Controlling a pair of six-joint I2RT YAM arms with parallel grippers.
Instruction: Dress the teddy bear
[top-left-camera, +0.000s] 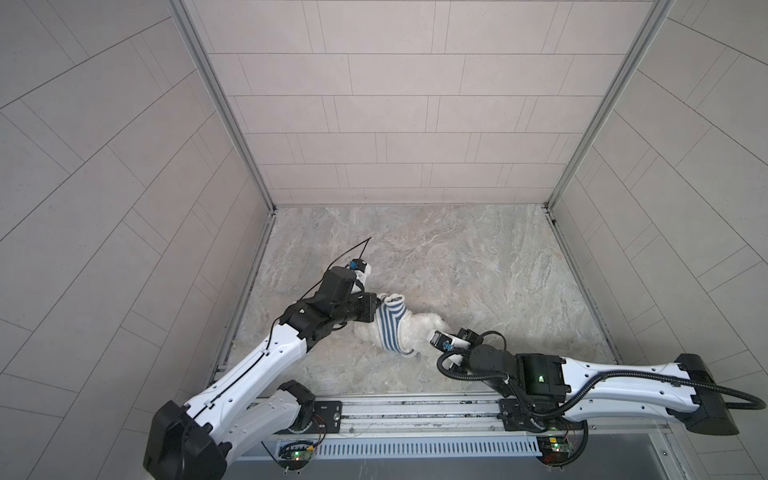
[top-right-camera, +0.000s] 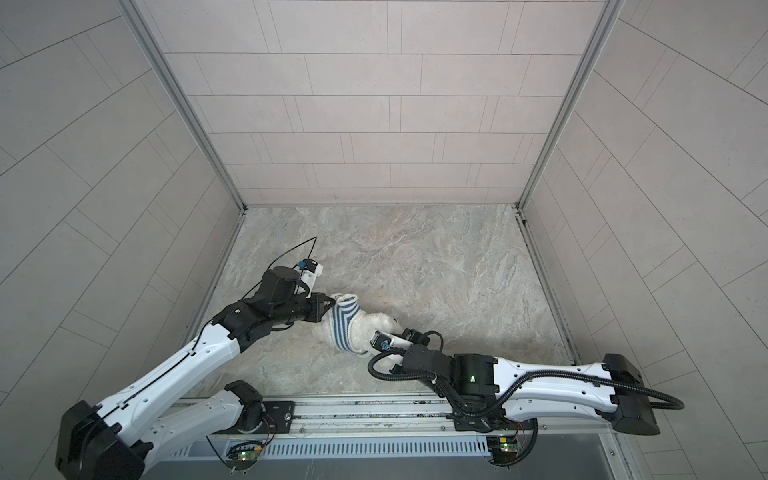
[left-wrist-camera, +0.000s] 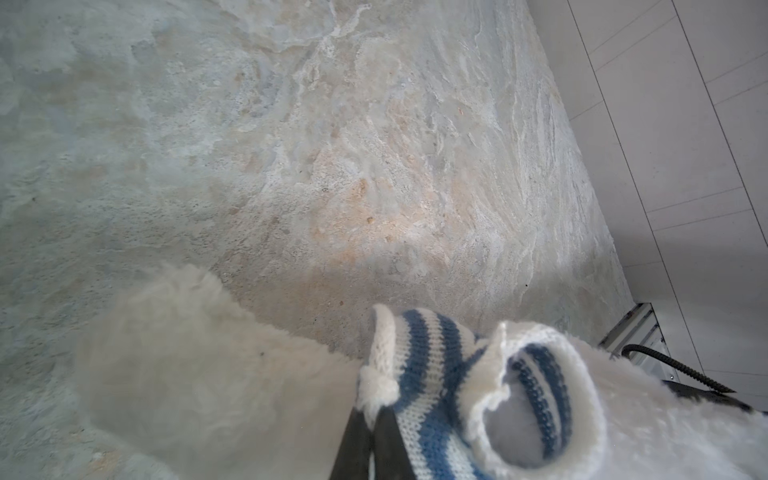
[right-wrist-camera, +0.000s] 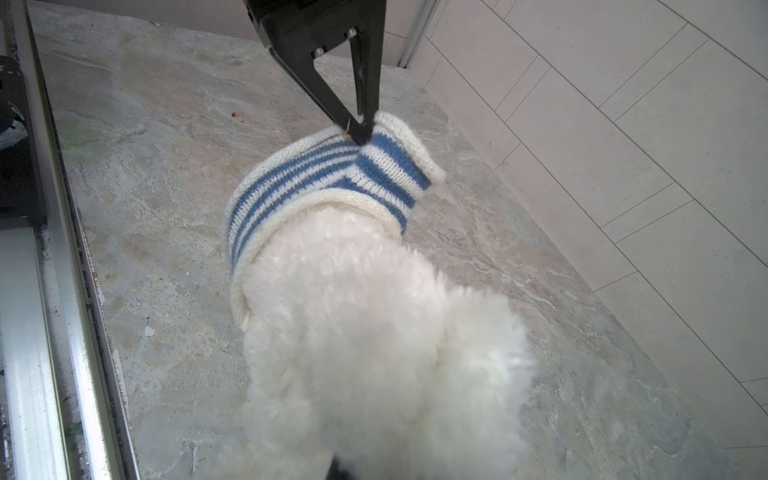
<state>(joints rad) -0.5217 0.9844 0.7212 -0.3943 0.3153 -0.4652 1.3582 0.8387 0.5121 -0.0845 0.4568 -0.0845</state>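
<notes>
The white fluffy teddy bear (top-left-camera: 426, 326) (top-right-camera: 372, 326) lies on the stone table in both top views. A blue-and-white striped shirt (top-left-camera: 392, 328) (top-right-camera: 343, 326) (right-wrist-camera: 307, 174) is wrapped around its body. One sleeve (left-wrist-camera: 532, 399) stands open with no limb in it. My left gripper (top-left-camera: 376, 309) (top-right-camera: 331, 306) (left-wrist-camera: 374, 409) (right-wrist-camera: 359, 129) is shut on the shirt's white knit edge beside that sleeve. My right gripper (top-left-camera: 424, 347) (top-right-camera: 370, 345) is at the bear's other end. It is buried in the bear's fur (right-wrist-camera: 374, 332), shut on the bear, and its jaws are hidden.
The stone table (top-left-camera: 478, 270) is boxed in by tiled walls on three sides. A metal rail (top-left-camera: 415, 409) carrying both arm bases runs along the front edge. The right arm's black cable loops (top-left-camera: 457, 374) hang close beside its wrist.
</notes>
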